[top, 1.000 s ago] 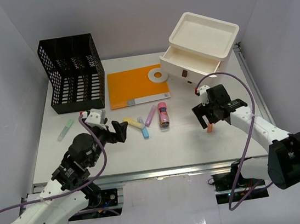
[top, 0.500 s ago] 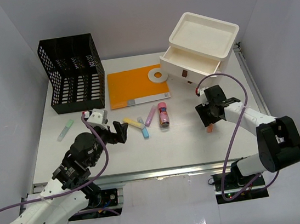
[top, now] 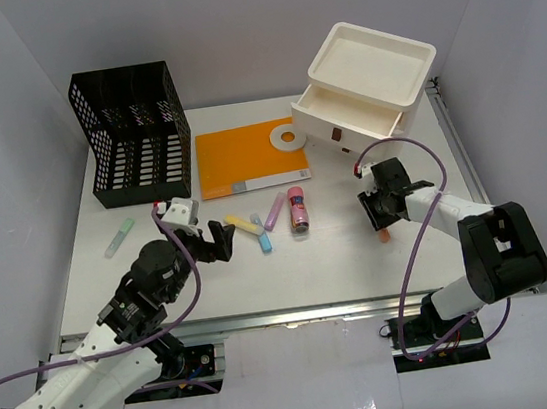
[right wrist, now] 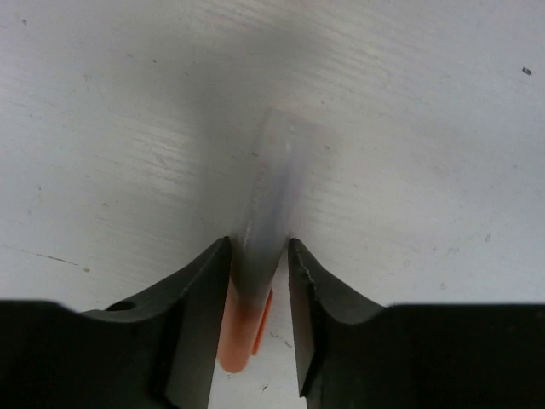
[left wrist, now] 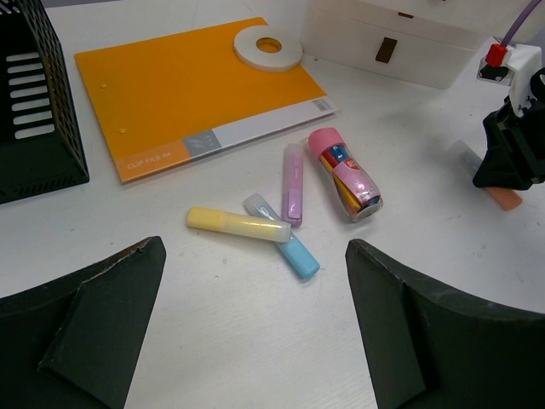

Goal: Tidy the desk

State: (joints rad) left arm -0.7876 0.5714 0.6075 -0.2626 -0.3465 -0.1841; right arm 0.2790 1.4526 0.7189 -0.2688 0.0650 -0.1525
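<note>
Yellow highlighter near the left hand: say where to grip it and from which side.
Grip the yellow highlighter on its free end, away from the blue highlighter that meets its other end. Come from above, closing across its narrow width: it lies flat on the desk.

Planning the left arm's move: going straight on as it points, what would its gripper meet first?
The left gripper would likely meet the white drawer box first, passing above the highlighters; depth is unclear.
</note>
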